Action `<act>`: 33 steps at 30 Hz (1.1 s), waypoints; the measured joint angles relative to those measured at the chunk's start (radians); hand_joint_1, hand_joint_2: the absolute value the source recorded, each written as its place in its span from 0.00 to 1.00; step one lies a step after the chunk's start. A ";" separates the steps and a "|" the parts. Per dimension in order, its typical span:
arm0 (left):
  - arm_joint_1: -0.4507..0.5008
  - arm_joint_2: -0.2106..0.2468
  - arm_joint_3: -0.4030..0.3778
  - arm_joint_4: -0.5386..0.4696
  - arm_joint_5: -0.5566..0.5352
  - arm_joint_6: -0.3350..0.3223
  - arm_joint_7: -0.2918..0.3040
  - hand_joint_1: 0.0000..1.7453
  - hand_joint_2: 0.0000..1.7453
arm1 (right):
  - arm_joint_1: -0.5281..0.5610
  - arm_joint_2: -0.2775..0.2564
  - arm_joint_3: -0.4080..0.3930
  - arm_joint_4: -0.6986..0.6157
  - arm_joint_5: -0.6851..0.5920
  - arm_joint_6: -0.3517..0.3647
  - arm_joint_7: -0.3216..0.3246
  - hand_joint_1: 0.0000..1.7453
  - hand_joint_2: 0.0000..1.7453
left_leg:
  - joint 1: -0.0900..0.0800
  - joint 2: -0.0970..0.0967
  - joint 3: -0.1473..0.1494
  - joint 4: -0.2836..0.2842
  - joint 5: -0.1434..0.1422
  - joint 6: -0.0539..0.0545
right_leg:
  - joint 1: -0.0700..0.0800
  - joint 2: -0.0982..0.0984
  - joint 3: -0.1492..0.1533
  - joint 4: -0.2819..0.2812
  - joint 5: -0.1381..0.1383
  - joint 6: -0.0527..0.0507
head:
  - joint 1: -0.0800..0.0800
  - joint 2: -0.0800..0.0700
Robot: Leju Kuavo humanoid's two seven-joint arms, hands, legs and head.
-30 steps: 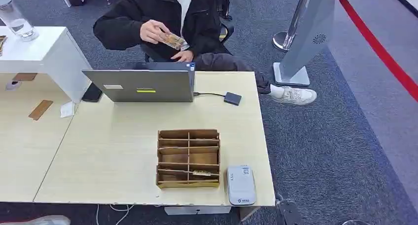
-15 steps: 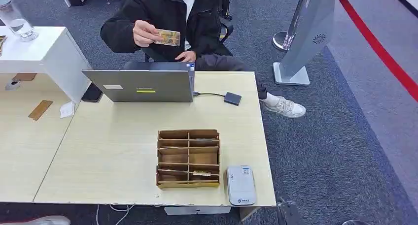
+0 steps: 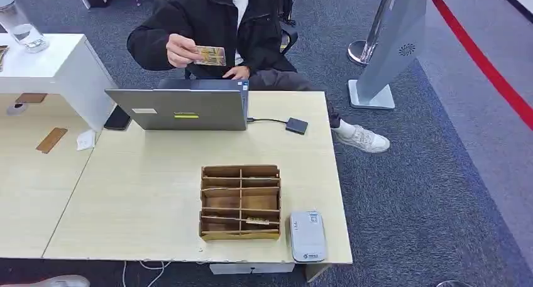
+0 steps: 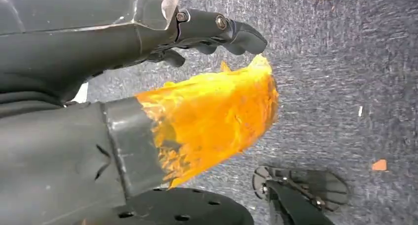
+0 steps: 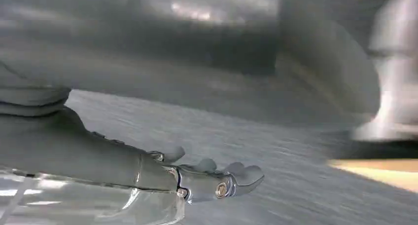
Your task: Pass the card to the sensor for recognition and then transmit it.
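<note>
A person seated behind the table holds up a gold card [image 3: 210,55] above the laptop, face toward me. A wooden slotted card box [image 3: 240,202] stands near the table's front edge, with another card [image 3: 259,221] lying in its front right slot. The grey sensor [image 3: 307,236] lies flat just right of the box. In the left wrist view my left hand [image 4: 197,87], its thumb wrapped in orange, hangs over the carpet and holds nothing. My right hand [image 5: 197,176] appears blurred in the right wrist view, fingers stretched out and empty.
A grey laptop [image 3: 182,109] stands at the table's far edge, with a cable running to a small dark adapter [image 3: 296,125]. A white cabinet [image 3: 56,67] with a bottle on it sits at the far left. A grey kiosk stand [image 3: 390,48] is on the carpet at the right.
The person has lifted the card from a low tilt to upright and shifted it slightly left, and has drawn the foot back toward the table. The right wrist view is blurred.
</note>
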 joint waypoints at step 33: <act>-0.010 -0.010 -0.031 0.000 0.017 0.016 -0.019 0.00 0.00 | -0.158 -0.011 -0.019 -0.847 0.097 -0.517 -0.251 0.00 0.00 | 0.000 0.004 -0.001 0.000 0.006 -0.001 | 0.000 0.005 -0.004 0.002 0.007 0.000 | -0.002 0.000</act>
